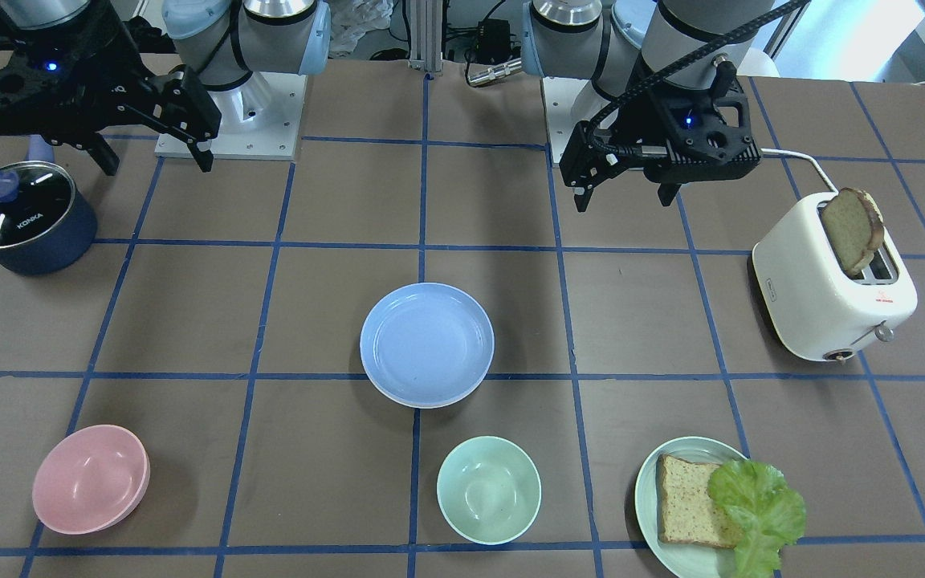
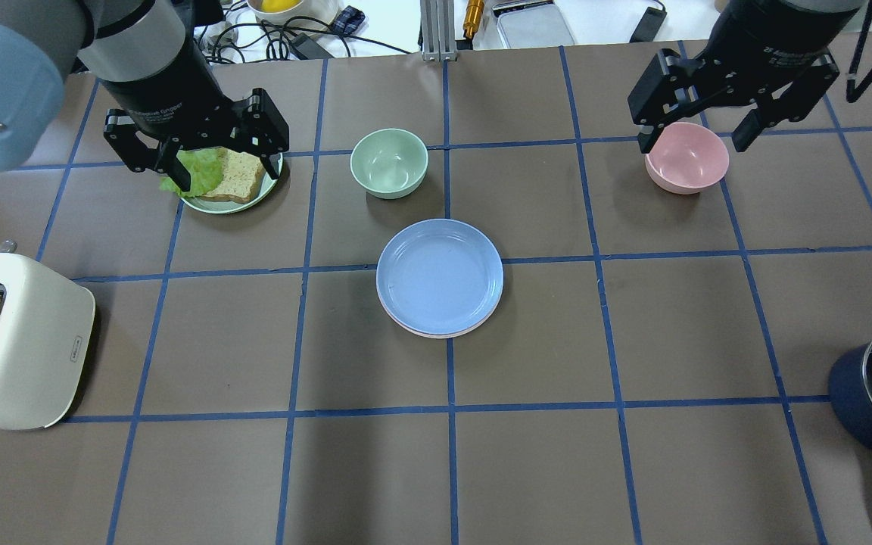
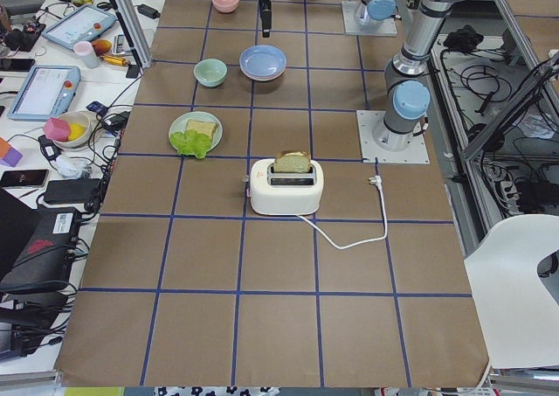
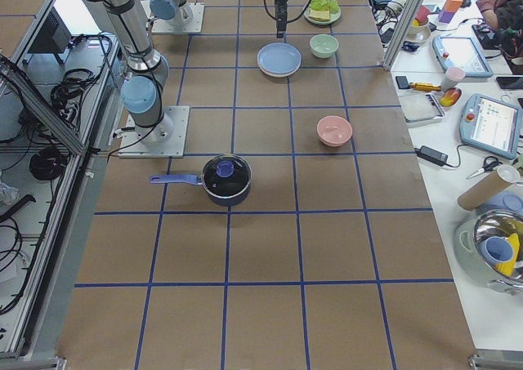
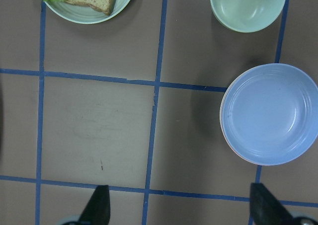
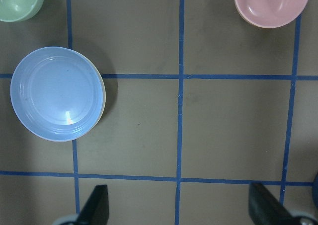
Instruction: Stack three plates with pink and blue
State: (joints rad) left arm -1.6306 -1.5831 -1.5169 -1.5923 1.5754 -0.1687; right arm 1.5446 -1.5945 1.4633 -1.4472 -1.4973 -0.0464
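Tho stacked, blue plate (image 2: 440,274) atop pink (image 2: 442,334)

A brown table (image 2: 678,341) is marked into squares with blue tape lines. In the overhead view, a stack of round flat plates (image 2: 440,275), light blue on top, is set in the middle of the frame. A mint-green round bowl (image 2: 389,163) is placed just above the stack. A pink round bowl (image 2: 686,159) is set at the upper right. A pale green plate (image 2: 228,208) with bread and lettuce is set at the upper left. A cream-white toaster (image 2: 27,356) is stood at the left edge, and a dark blue pot (image 2: 856,393) at the right edge.
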